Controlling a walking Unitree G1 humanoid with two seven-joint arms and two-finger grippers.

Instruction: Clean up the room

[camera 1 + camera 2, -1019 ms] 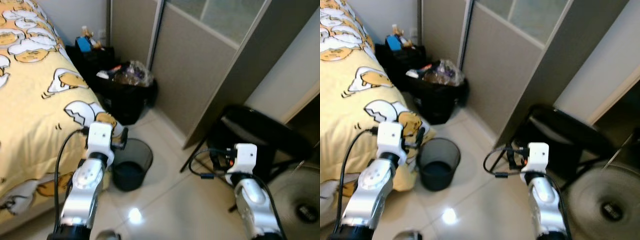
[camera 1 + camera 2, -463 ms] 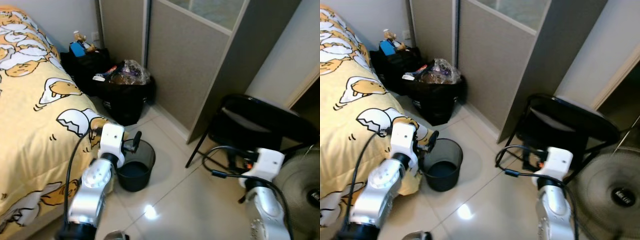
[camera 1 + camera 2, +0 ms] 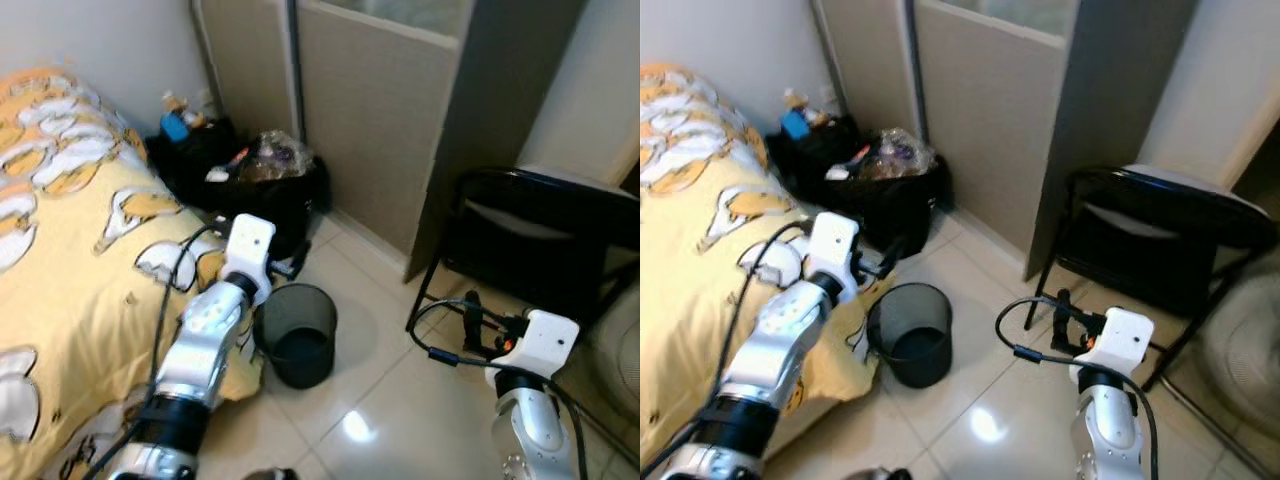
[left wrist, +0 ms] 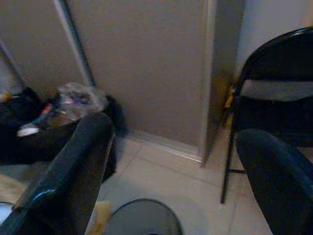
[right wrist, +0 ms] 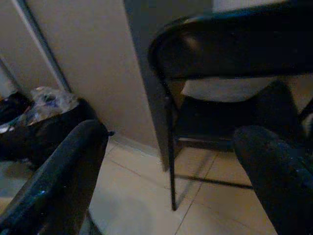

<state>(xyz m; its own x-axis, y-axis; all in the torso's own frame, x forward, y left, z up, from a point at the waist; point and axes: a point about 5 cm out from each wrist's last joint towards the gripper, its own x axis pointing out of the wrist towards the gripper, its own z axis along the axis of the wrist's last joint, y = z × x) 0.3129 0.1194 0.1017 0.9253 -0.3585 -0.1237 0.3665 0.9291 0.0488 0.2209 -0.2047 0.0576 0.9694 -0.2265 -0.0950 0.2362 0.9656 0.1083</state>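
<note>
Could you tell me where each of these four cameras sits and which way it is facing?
Left eye: head, looking down at the mesh bin by the bed; both arms show.
Right eye: same scene.
Left wrist: along the open left gripper toward the full trash bag.
Right wrist: along the open right gripper at the folding chair.
Both wrists share the chair.

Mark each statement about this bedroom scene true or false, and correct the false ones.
1. The small mesh bin on the floor stands upright. True.
2. The left hand grips the mesh bin's rim. False: its fingers are open, above the bin, holding nothing.
3. The large black bin by the wall is full of rubbish. True.
4. The folding chair lies flat on the floor. False: it stands upright.
5. The right hand holds a bottle. False: it is open and empty.
</note>
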